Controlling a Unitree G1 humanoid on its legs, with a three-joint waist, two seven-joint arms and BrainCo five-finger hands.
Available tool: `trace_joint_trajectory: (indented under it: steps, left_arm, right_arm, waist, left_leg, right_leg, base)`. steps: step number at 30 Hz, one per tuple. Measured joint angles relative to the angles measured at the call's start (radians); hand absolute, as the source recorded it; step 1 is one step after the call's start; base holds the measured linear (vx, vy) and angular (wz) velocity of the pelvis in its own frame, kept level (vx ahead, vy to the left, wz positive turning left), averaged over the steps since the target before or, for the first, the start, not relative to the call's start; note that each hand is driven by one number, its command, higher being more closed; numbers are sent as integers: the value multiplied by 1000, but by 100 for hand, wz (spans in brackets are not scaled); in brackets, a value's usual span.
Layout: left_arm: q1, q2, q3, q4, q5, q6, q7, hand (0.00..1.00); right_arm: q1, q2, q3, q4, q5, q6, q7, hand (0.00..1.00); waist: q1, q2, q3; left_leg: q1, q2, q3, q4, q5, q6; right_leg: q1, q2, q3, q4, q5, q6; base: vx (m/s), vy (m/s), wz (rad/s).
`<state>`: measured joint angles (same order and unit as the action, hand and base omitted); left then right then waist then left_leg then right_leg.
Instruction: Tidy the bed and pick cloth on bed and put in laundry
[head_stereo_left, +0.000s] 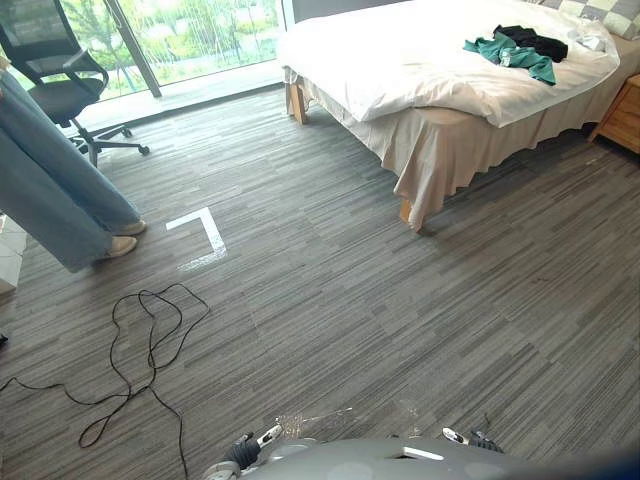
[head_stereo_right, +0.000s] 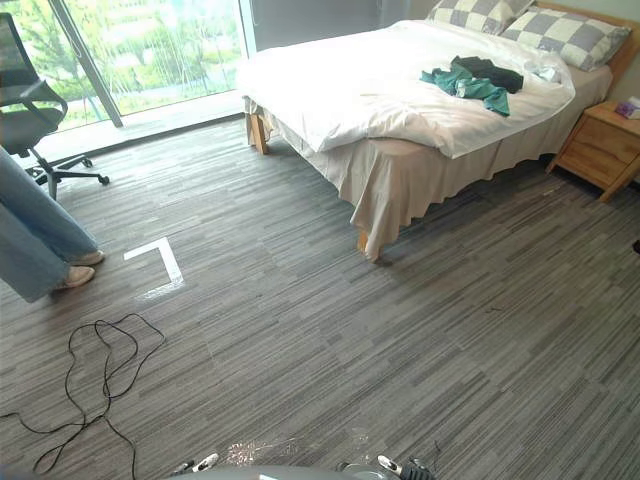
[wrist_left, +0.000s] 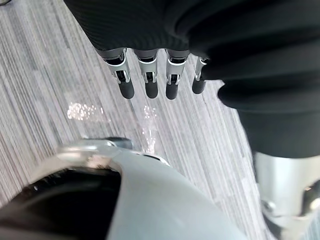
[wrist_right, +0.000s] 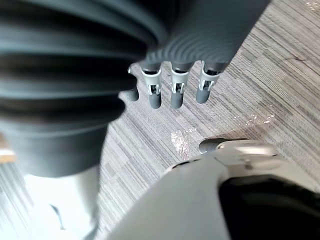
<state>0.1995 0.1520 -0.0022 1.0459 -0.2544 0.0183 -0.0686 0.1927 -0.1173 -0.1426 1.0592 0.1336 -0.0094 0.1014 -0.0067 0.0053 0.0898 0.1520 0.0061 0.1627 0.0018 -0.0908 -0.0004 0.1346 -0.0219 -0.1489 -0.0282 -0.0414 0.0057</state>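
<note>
The bed (head_stereo_left: 420, 150) stands far off at the upper right under a rumpled white duvet (head_stereo_left: 400, 60). On the duvet near the head end lie a green cloth (head_stereo_left: 515, 53) and, touching it, a black cloth (head_stereo_left: 538, 41). My left hand (wrist_left: 150, 82) hangs low above the grey floor, fingers straight and holding nothing. My right hand (wrist_right: 176, 87) hangs the same way on the other side, also with nothing in it. Both hands are several steps short of the bed.
Checkered pillows (head_stereo_right: 568, 36) lie at the bed's head, with a wooden nightstand (head_stereo_right: 603, 146) beside it. A person in wide blue jeans (head_stereo_left: 50, 190) stands at the left by a black office chair (head_stereo_left: 55, 80). A white tape corner (head_stereo_left: 207, 236) marks the floor.
</note>
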Motion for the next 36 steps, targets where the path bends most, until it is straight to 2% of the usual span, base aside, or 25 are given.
trace_joint_trajectory:
  steps: [3,4,6,9,17,30,32,33,34,36]
  left_arm:
    - [-4,2,4,0,7,-2,-8,0]
    - [-8,3,4,0,13,-2,-14,0]
    - [-16,6,4,0,38,2,-20,0]
    - [-25,8,4,0,38,25,-17,0]
    - [-26,7,3,0,37,32,11,0]
    - [-33,11,-2,0,39,31,10,0]
    - [-40,14,-13,0,39,32,9,0]
    - [-54,16,-19,0,41,33,9,0]
    - [-57,18,-21,0,42,35,9,0]
    - [-74,35,-36,0,44,36,10,0]
  right_arm:
    - [-5,4,-4,0,1,0,2,0]
    - [-13,5,-4,0,1,0,2,0]
    - [-24,8,-7,0,1,0,3,0]
    - [-33,13,-17,0,1,0,3,0]
    - [-38,16,-23,-1,0,-2,2,0]
    - [-28,24,-22,-1,26,-21,-27,0]
    - [-29,24,-23,-2,42,-24,-38,0]
    - [-37,26,-24,-6,54,-32,-52,0]
    - [-40,28,-25,-12,64,-34,-60,0]
    - [-41,39,-39,-37,104,-42,-86,0]
  waist:
    - [0,-2,2]
    - [0,-12,8]
    - [0,-8,21]
    - [-1,-9,26]
    - [-2,-13,36]
    - [-4,-23,45]
    - [-4,-28,60]
    - [-4,-18,71]
    - [-6,-20,79]
    - [-6,-41,113]
  left_leg:
    - [23,0,16,-21,-2,-17]
    - [25,0,20,-28,-2,-17]
    - [42,-1,22,-39,2,-27]
    - [56,-1,26,-55,3,-29]
    - [76,-1,46,-71,4,-30]
    - [77,-1,55,-82,4,-30]
    - [75,-1,65,-84,3,-29]
    - [74,1,78,-83,3,-29]
    - [74,1,82,-80,3,-29]
    - [59,2,111,-33,-24,-34]
  right_leg:
    - [30,2,-4,-29,6,10]
    - [31,2,-4,-34,8,15]
    - [41,2,-8,-36,8,25]
    - [47,3,-8,-39,3,33]
    - [52,5,-5,-43,2,35]
    - [44,6,-3,-41,0,31]
    - [25,5,1,-12,-12,15]
    - [3,2,9,38,-35,14]
    - [-13,0,10,70,-50,12]
    - [-95,-24,2,235,-122,28]
  base:
    - [67,8,-7]
    - [57,2,-7]
    - [24,-2,-2]
    - [-1,-4,-1]
    - [-26,-21,-6]
    - [-14,-17,-1]
    - [-38,-27,-15]
    - [-6,-15,-19]
    - [0,-17,-22]
    - [-21,-22,-26]
